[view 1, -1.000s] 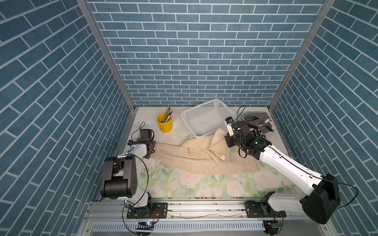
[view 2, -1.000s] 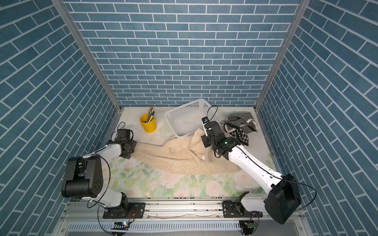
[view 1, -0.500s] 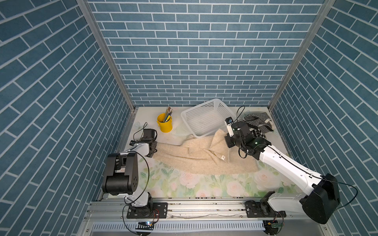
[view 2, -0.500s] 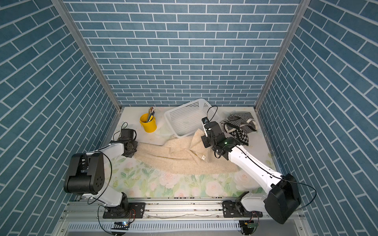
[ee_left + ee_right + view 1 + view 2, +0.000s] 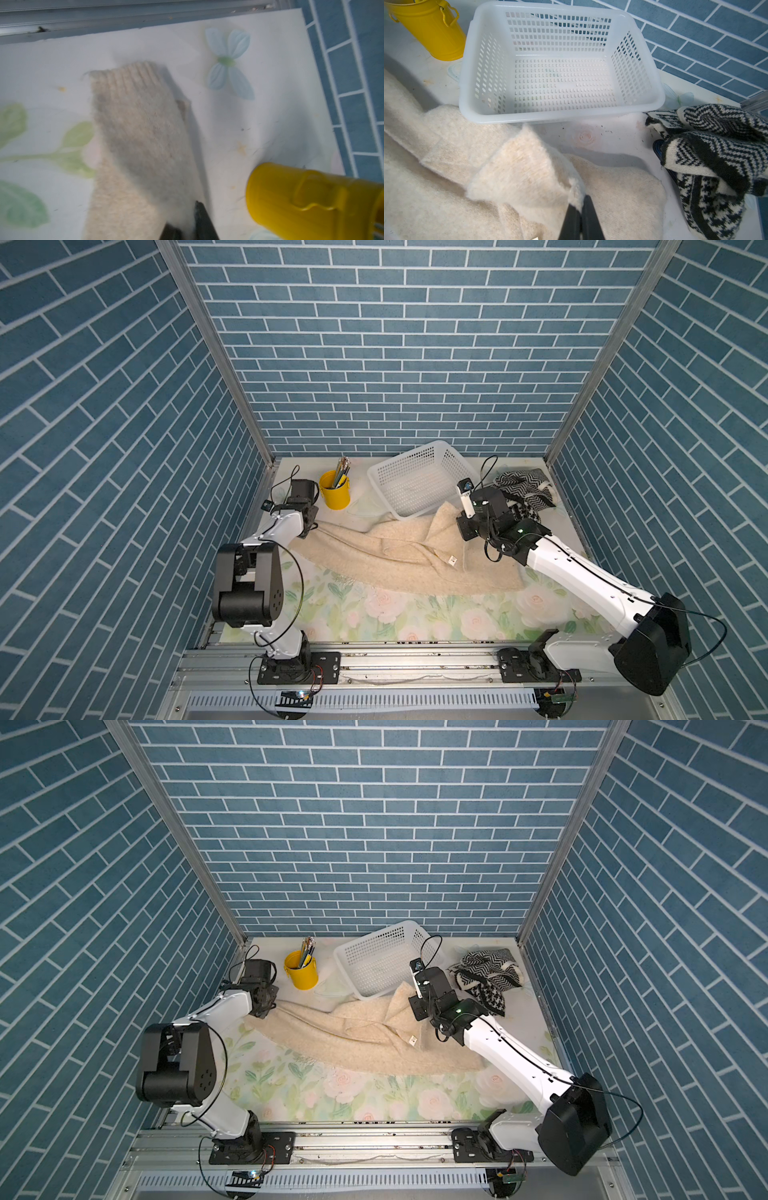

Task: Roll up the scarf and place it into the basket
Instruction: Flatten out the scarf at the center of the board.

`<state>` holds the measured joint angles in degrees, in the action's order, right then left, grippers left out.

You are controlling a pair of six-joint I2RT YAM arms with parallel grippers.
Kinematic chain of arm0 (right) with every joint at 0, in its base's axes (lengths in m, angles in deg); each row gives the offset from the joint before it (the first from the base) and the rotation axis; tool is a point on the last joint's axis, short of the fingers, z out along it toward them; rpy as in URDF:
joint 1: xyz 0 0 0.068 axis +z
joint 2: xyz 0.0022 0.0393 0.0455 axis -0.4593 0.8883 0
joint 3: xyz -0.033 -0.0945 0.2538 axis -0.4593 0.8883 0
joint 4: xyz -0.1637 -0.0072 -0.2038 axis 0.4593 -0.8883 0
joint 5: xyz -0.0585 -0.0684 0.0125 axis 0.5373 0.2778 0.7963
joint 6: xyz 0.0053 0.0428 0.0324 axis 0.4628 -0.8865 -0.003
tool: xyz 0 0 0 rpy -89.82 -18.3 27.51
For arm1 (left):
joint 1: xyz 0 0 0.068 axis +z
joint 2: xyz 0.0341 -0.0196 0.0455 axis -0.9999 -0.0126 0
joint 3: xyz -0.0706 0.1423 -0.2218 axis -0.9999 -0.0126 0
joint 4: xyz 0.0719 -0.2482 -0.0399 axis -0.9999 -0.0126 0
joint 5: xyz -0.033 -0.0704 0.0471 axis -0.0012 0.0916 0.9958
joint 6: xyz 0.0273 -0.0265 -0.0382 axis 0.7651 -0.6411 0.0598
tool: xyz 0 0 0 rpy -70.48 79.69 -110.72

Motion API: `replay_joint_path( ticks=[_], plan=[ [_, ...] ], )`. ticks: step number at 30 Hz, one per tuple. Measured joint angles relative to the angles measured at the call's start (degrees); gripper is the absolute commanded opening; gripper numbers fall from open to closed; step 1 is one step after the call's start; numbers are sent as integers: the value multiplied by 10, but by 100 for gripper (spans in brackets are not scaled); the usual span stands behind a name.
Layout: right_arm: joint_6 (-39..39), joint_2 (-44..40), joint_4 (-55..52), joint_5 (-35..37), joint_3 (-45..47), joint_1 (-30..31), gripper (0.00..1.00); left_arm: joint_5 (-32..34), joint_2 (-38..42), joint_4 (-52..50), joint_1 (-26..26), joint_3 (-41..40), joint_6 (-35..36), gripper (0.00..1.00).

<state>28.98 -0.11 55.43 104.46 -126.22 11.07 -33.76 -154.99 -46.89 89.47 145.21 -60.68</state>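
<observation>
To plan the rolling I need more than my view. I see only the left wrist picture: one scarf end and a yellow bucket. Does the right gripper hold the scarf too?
Observer: Yes, the right gripper is shut on a raised fold of the scarf.
Operator: Is the basket free?
Observer: The basket has nothing inside; the scarf lies outside, by its near rim.
Operator: Anything else near?
Observer: A black-and-white knitted cloth lies beside the basket.

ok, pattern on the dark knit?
Dark knit: black and white zigzag, houndstooth; right wrist view.
</observation>
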Motion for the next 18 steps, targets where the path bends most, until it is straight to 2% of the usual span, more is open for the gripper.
replay_joint_path(
  ticks=[2,3,4,5,10,14,15,18],
  plan=[
    [1,0,0,0,0,0,0,0,-27,-1,0,34,13,0],
    [4,0,0,0,0,0,0,1,-45,-3,0,52,18,5],
    [5,0,0,0,0,0,0,1,-64,-8,0,73,23,15],
    [7,0,0,0,0,0,0,0,-83,-12,0,93,28,16],
    [13,0,-2,2,0,0,0,-2,-196,-33,2,211,49,11],
    [14,0,-5,5,0,0,0,0,-238,-32,6,254,62,16],
    [14,0,-5,5,0,0,0,0,-239,-27,7,255,68,20],
    [14,0,-9,5,-1,0,0,-6,-236,5,12,247,91,45]
  ],
)
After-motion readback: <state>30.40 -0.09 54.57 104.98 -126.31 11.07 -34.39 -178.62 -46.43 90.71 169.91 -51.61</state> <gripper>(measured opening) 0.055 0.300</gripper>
